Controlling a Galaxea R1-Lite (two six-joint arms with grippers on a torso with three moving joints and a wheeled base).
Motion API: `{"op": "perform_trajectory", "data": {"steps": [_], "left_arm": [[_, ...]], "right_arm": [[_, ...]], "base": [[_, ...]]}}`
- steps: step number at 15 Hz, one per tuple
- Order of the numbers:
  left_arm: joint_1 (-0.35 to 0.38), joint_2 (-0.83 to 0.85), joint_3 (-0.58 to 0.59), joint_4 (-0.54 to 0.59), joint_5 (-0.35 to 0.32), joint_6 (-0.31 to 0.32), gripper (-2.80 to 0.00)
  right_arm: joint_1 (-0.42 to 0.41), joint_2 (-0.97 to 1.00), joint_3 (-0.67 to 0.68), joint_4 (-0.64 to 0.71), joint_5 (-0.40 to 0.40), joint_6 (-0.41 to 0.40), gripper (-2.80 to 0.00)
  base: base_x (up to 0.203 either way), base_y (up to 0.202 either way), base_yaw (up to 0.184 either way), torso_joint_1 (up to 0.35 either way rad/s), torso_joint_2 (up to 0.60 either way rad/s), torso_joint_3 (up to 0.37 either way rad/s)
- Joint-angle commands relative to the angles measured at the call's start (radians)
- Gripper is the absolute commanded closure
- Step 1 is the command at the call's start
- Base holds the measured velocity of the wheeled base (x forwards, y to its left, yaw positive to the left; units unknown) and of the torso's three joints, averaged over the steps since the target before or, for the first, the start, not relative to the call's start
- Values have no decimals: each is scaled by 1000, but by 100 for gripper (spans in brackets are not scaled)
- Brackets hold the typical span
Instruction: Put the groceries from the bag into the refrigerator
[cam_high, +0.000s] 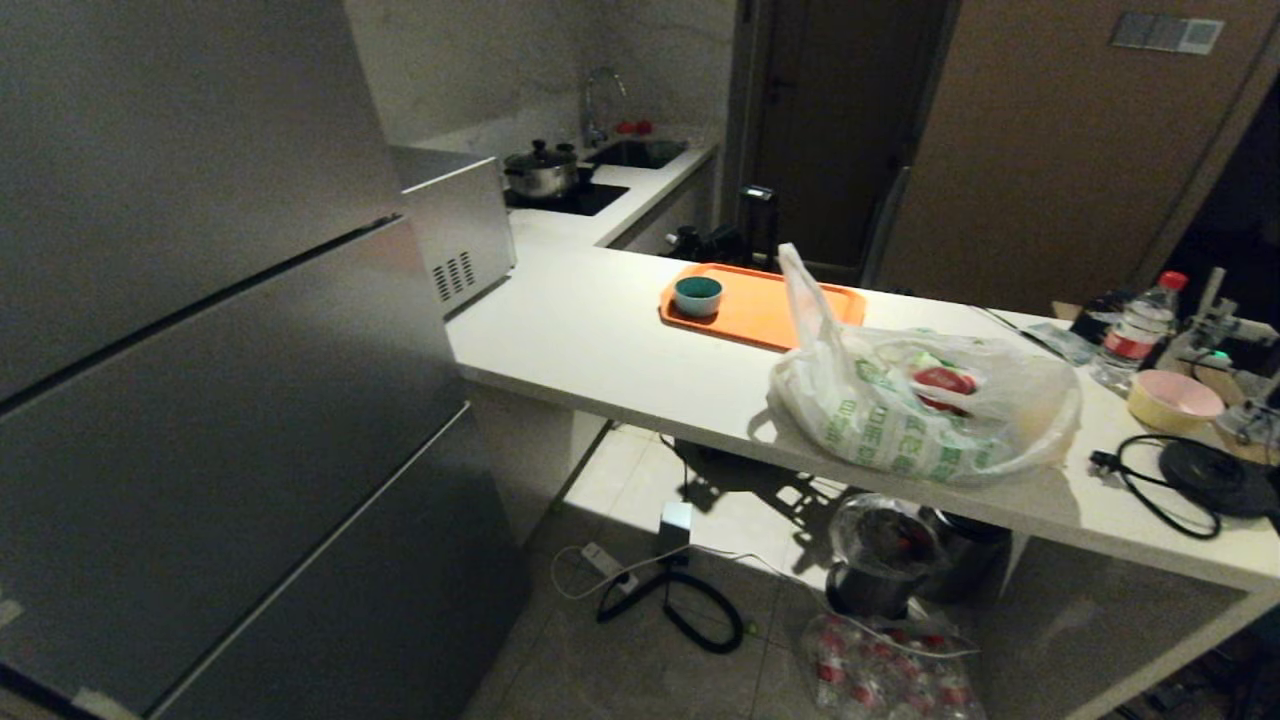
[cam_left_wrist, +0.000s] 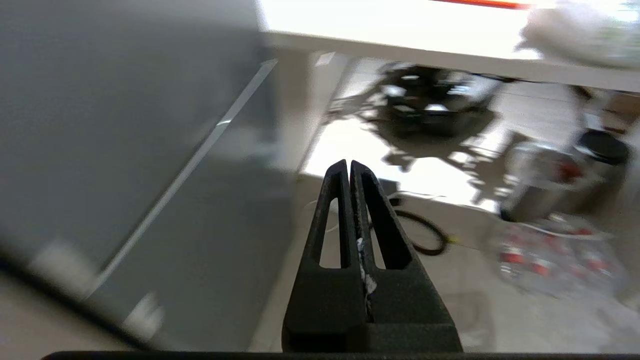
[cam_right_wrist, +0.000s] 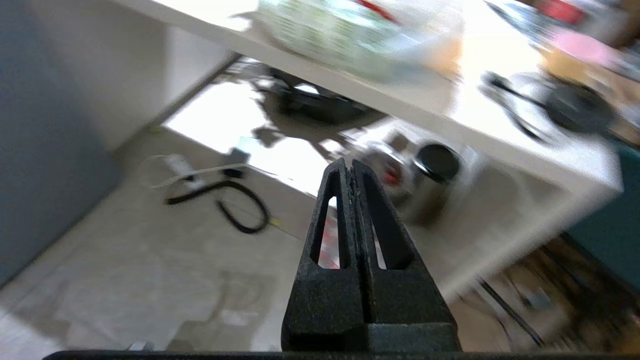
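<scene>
From the head camera I see the tall brushed grey-steel refrigerator (cam_high: 200, 400) filling the left side, all of its stacked doors closed. To its right runs a white counter (cam_high: 600, 340), and on it sits the crinkly translucent white plastic bag with green characters (cam_high: 920, 410), just in front of a flat orange plastic tray (cam_high: 770, 305) that carries a small teal bowl (cam_high: 698, 295). Through the bag's skin I can make out a red-and-white pack among the groceries (cam_high: 942, 382); the rest is too veiled to name. Neither arm shows in this view.

Over on the left wrist camera, my left gripper (cam_left_wrist: 349, 167) has its jaws pressed together on nothing, pointing at the floor beside the refrigerator's lower doors (cam_left_wrist: 125, 150). The counter edge and the bag (cam_left_wrist: 580, 35) sit far off.

Switching to the right wrist camera, my right gripper (cam_right_wrist: 348, 166) is likewise closed and empty, aimed under the counter, with the bag (cam_right_wrist: 345, 35) lying well apart up on the countertop.

I judge this to be the approach stage: nothing is unpacked yet. Next I would need to close in on the refrigerator, part one gripper's jaws and pull a door open, or first reach the bag.
</scene>
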Motion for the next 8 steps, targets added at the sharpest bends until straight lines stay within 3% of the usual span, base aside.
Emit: {"op": "perform_trajectory", "data": {"steps": [1, 4, 7, 8], "left_arm": [[0, 3, 0, 0, 0, 0, 0], [0, 1, -8, -21, 0, -10, 0], [-1, 78, -149, -44, -1, -64, 0], [-2, 151, -195, -52, 1, -84, 0]], "right_arm": [[0, 0, 0, 1, 1, -1, 0], [0, 0, 0, 0, 1, 1, 0], [0, 0, 0, 0, -1, 19, 0], [0, 2, 0, 0, -2, 27, 0]], "base": [[2, -8, 172, 2, -2, 2], [1, -9, 176, 2, -1, 3], [0, -8, 136, 0, 1, 4], [0, 0, 0, 0, 0, 0]]}}
